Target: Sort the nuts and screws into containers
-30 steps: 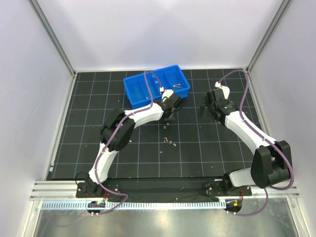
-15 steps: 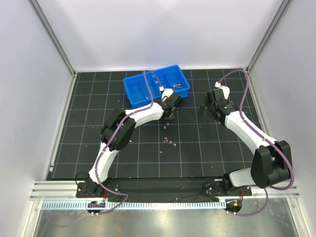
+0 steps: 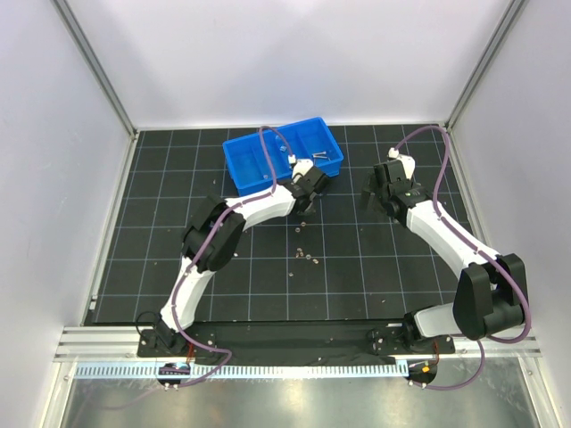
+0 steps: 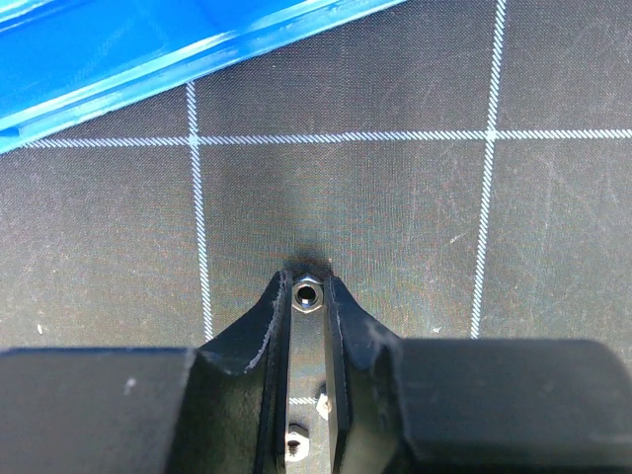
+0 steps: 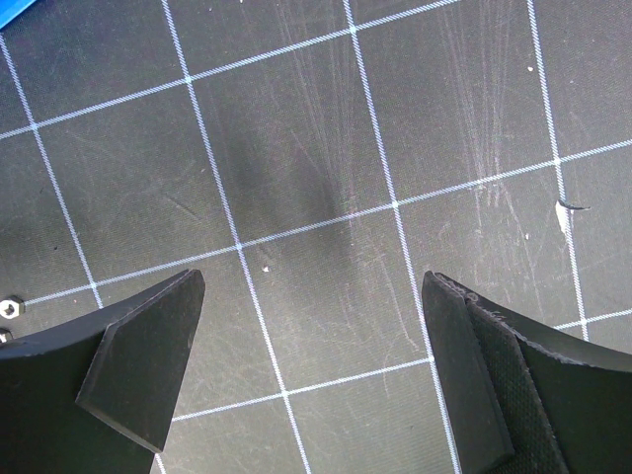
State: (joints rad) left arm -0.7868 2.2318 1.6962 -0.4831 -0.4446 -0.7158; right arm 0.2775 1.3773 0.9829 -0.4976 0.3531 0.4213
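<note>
— Where is the left tool (image 4: 308,296), and what has it got?

— Its fingers are drawn narrow, pinched on one nut (image 4: 307,292) right at the tips. The nut is hexagonal, with its bore facing the wrist camera.

— Is the nut on the desk (image 3: 178,267) or lifted off it?

— I cannot tell. There is a dark shadow on the grid just beyond the tips, but the wrist view does not show a gap or a contact.

— What lies around it?

— Just ahead is the near wall of the blue tray (image 4: 148,49), running slantwise across the top of the wrist view. From above, the left tool (image 3: 310,183) sits beside the tray (image 3: 250,156) at its near right corner, outside the rim.

— Anything in the tray?

— A few silver screws (image 3: 319,155) lie in the rightmost compartment (the other sections are too small to read from above).

— And the right tool (image 5: 311,296)?

— Spread wide, with nothing between its fingers, only bare grid. From above it (image 3: 379,192) hangs over the desk to the right of the tray, well apart from the left tool.

— Is anything else on the desk?

— A stray nut (image 5: 10,306) shows at the left edge of the right wrist view. A few loose pieces (image 3: 308,257) lie nearer the arm bases, between the two arms, too tiny to sort into screws or nuts.
</note>
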